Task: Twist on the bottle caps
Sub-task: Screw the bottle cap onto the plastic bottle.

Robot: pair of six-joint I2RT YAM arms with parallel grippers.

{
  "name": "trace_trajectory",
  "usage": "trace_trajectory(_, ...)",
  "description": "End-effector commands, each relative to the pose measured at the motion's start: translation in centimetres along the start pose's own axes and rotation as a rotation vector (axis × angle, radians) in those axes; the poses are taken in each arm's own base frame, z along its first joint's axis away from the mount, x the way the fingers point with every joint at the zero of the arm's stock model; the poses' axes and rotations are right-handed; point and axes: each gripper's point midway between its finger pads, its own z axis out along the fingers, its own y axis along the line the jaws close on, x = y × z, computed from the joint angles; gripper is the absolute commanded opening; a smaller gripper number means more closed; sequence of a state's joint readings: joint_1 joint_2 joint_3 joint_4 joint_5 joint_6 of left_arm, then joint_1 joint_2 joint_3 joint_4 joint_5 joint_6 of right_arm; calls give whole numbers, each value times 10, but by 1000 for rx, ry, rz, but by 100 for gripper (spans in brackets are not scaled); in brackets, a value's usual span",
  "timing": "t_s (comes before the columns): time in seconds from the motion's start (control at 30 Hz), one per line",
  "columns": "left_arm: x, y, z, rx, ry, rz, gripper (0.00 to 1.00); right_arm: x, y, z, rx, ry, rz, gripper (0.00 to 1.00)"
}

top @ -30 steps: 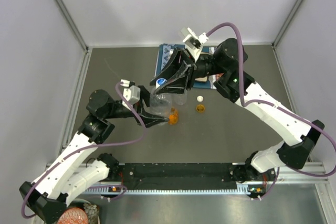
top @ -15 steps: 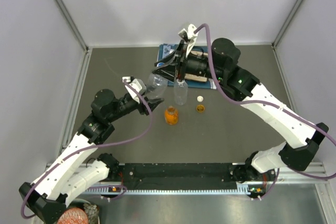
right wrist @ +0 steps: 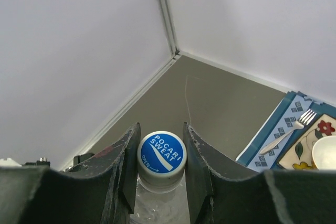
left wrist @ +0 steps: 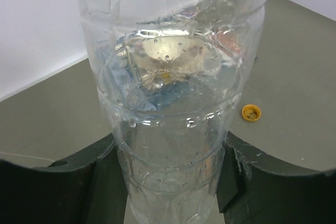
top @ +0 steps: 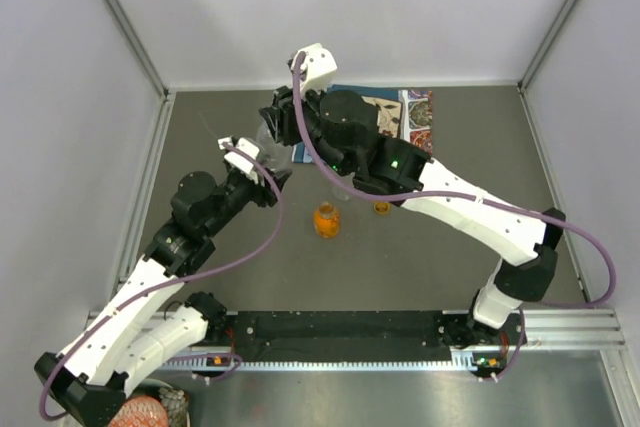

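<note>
Jaws: right gripper (right wrist: 160,142) nearly closed, pinching blue-and-white cap (right wrist: 161,154) by its rim, one finger each side. Left gripper (left wrist: 173,187) stands part-way apart, clamped round lower body of clear bottle (left wrist: 173,93). Bottle upright, thin wall looks a bit squeezed.

Position: bottle + cap held up off the table (top: 450,277), over its far-left part, short of the far edge. Cap sits on the neck. Can't tell if threads have caught.

Step in hand, my read: turning this cap down.
- Keep cap flat to the neck. A tilt here likely cross-threads.
- Light downward press while twisting, no more. Soft bottle will buckle.
- Left grip should only stop the body spinning. Harder squeeze ovals the neck, prob. binds the cap.
- Wrist turn is limited, so expect release, rotate back, re-pinch. Re-centre on rim each time.
- Stop when bottle starts twisting in left fingers (left wrist: 97,182).

Other items: orange bottle (top: 326,219) stands uncapped mid-table; orange cap (top: 381,208) lies near it on the right, apart. Placemat (top: 405,112) at far edge.
</note>
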State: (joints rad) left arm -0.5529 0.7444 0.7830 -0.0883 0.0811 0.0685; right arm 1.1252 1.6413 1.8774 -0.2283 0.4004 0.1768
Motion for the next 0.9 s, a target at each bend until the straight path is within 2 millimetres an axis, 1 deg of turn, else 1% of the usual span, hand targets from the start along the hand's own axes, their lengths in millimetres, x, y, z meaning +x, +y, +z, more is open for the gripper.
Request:
trace_trajectory(0.0,-59,16,-8,-86,-191,-32,0,18,-21,0,155,77,-44,0)
trace_trajectory(0.03,-58,16,-8,-86,-190,-35,0,7,-18,-3,142,54,-25,9)
trace_trajectory(0.07,-57,16,-8,-87,-187,-34,0,-2,-12,-7,103,41,-4,24)
trace_trajectory(0.1,-56,11,-8,-61,-186,-33,0,-13,-7,-11,75,20,16,34)
trace_trajectory(0.17,-55,4,-7,-19,-193,-30,0,-24,1,-20,-10,-1,37,41)
trace_trajectory(0.2,-57,-4,-8,27,-202,-26,0,-46,0,-35,-42,-45,60,45)
trace_trajectory(0.23,-57,-10,-7,60,-206,-33,0,-44,1,-39,-70,-48,75,55)
trace_trajectory(0.27,-57,-15,-8,89,-211,-29,0,-53,-2,-46,-111,-63,91,62)
trace_trajectory(0.3,-58,-23,-9,135,-218,-28,0,-69,-6,-62,-137,-93,114,74)
trace_trajectory(0.33,-58,-26,-9,150,-220,-27,0,-64,-9,-66,-155,-83,132,77)
trace_trajectory(0.37,-59,-29,-10,165,-226,-25,0,-68,-5,-75,-223,-83,142,81)
trace_trajectory(0.4,-60,-33,-11,190,-230,-23,0,-81,-16,-89,-237,-115,151,86)
trace_trajectory(0.43,-60,-40,-12,235,-230,-16,0,-76,-19,-91,-259,-113,155,89)
trace_trajectory(0.47,-60,-44,-13,258,-234,-14,0,-75,-9,-99,-359,-104,143,92)
trace_trajectory(0.5,-61,-49,-13,280,-234,-42,0,-79,-17,-104,-373,-119,135,97)
trace_trajectory(0.53,-60,-59,-16,341,-232,-46,0,-80,-1,-119,-516,-127,107,98)
trace_trajectory(0.57,-59,-65,-17,377,-228,-47,0,-80,4,-127,-590,-132,90,99)
trace_trajectory(0.6,-60,-69,-19,405,-231,-59,0,-76,-1,-129,-627,-131,74,99)
trace_trajectory(0.63,-59,-77,-22,450,-227,-65,0,-71,15,-146,-775,-105,50,99)
trace_trajectory(0.67,-59,-81,-23,473,-226,-74,0,-76,20,-154,-849,-136,16,99)
trace_trajectory(0.73,-61,-90,-27,532,-229,-75,0,-65,29,-163,-975,-98,-18,97)
trace_trajectory(0.77,-61,-96,-31,576,-228,-77,0,-62,32,-165,-1012,-87,-30,97)
trace_trajectory(0.8,-60,-100,-32,602,-223,-86,0,-65,34,-165,-1035,-89,-42,95)
trace_trajectory(0.83,-61,-104,-35,631,-227,-81,0,-64,37,-166,-1068,-74,-42,94)
trace_trajectory(0.87,-59,-111,-39,680,-220,-78,0,-57,38,-156,-1081,-48,-31,93)
